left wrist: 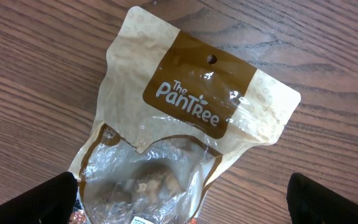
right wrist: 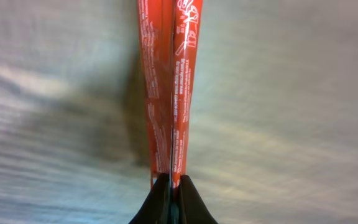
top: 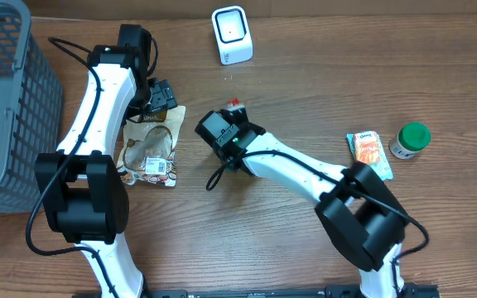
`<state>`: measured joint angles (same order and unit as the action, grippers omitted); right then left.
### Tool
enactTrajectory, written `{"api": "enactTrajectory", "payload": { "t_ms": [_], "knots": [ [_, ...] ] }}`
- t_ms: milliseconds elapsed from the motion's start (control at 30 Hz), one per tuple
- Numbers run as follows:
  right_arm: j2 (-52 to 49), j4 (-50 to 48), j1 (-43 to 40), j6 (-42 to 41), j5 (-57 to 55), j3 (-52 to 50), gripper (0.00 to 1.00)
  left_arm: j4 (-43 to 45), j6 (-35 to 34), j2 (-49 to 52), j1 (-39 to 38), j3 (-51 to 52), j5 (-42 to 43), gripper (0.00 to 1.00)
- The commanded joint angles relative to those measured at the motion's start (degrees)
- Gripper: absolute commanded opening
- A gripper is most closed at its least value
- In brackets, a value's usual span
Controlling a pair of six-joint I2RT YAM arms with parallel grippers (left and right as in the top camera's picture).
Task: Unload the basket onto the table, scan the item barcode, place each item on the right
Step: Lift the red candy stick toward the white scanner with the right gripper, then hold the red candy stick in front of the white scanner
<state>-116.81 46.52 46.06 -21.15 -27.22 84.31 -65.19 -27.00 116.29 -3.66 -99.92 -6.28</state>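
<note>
R gripper [right wrist: 173, 185] pinches thin red packet [right wrist: 166, 81] edge-on, fingers pressed tight on it, near table ctr. White scanner [top: 232, 35] sits at packet's 12 o'clock, apart. L gripper [left wrist: 185, 202] spread wide above PanTree bag [left wrist: 191, 99], which lies flat at packet's 9 o'clock. Basket [top: 7, 99] further out at 9.

The left arm [top: 98, 103] and right arm [top: 296, 170] are built alike, with smooth, rounded white link shells joined by bulky black joint housings [top: 81, 199]. A thin black cable [top: 66, 45] runs along the left arm's shell, and a second black cable loop [top: 215, 178] shows at the right arm's wrist. The wrist units [top: 222, 132] are black and boxy. The left fingers [left wrist: 39, 202] are matte black with rounded tips. The right fingers [right wrist: 191, 214] are black too, tapering to narrow points.
</note>
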Motion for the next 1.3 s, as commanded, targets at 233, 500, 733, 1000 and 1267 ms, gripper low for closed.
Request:
{"api": "enactTrajectory", "payload": {
  "t_ms": [233,500,733,1000,1267],
  "knots": [
    [8.2,-4.9,-1.1,31.1,-32.9,3.6,0.04,-0.2,0.0,0.5,-0.1,-1.2,-0.7,1.0],
    [8.6,-24.0,-5.2,60.9,-36.4,3.6,0.03,-0.1,0.0,0.5,-0.1,-1.2,-0.7,0.99],
    [8.1,-52.7,-8.5,92.6,-36.0,3.6,0.03,-0.1,0.0,0.5,-0.1,-1.2,-0.7,1.0],
    [1.0,-65.9,-12.9,107.8,-33.4,3.6,0.03,-0.2,0.0,0.5,-0.1,-1.2,-0.7,1.0],
    [-8.8,-77.4,-13.2,107.8,-26.8,3.6,0.03,-0.1,0.0,0.5,-0.2,-1.2,-0.7,1.0]
  ]
}}
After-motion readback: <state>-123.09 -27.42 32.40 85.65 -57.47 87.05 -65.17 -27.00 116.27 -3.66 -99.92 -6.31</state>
